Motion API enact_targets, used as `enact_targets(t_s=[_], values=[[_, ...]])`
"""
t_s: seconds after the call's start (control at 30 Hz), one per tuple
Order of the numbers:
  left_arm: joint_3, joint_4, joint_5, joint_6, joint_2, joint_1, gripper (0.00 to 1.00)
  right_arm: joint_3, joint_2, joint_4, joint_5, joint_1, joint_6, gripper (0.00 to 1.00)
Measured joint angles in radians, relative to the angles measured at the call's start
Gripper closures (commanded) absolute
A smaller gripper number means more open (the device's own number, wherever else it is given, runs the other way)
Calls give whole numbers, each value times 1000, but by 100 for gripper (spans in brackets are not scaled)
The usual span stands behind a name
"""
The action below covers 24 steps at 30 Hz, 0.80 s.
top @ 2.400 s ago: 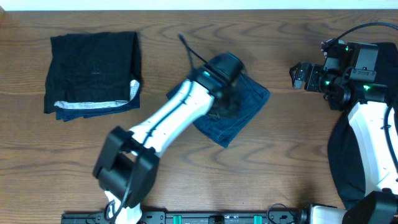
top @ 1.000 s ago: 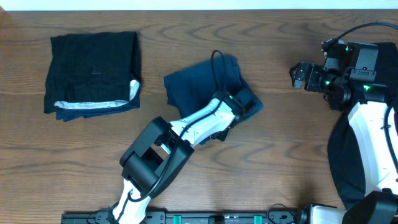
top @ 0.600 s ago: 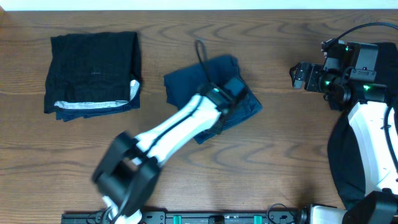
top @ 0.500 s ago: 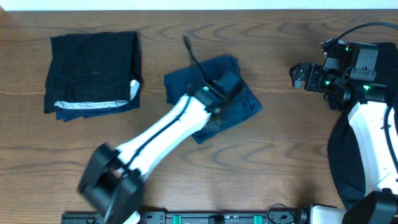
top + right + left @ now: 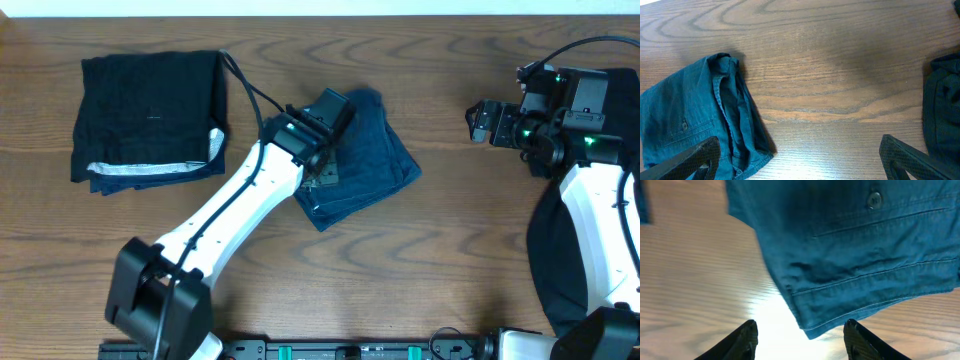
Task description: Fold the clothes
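Near the middle of the brown wooden desk (image 5: 450, 270) lies a folded blue denim garment (image 5: 370, 165), set at a slant so that one corner points toward the front edge. A white left arm (image 5: 235, 205) reaches from the front of the desk up over the garment's left side, and its wrist covers part of the cloth in the overhead view.

From the left wrist camera, the left gripper (image 5: 802, 342) has its jaws partly open with nothing between them. The denim's hemmed corner lies just beyond the gap, with bare wood on either side. A small round button (image 5: 874, 200) and rows of stitching show on the cloth. Whether the fingertips touch the fabric cannot be told.

At the far left of the desk, well apart from the denim, sits a black folded garment (image 5: 150, 105), roughly square, with a pale strip (image 5: 150, 168) showing along its lower edge.

The right gripper (image 5: 482, 122) sits at the right side of the desk, apart from the denim. In the right wrist view its jaws are wide open and hold nothing, and the denim lies at the left beyond them.
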Motion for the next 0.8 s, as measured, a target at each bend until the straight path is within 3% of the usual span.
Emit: enact_targets(t_s=[0.47, 0.8], values=[[-70, 75, 107, -161, 171, -5, 37, 0, 0, 0, 0, 0, 0, 1], [-64, 39, 121, -159, 282, -5, 37, 0, 0, 0, 0, 0, 0, 1]])
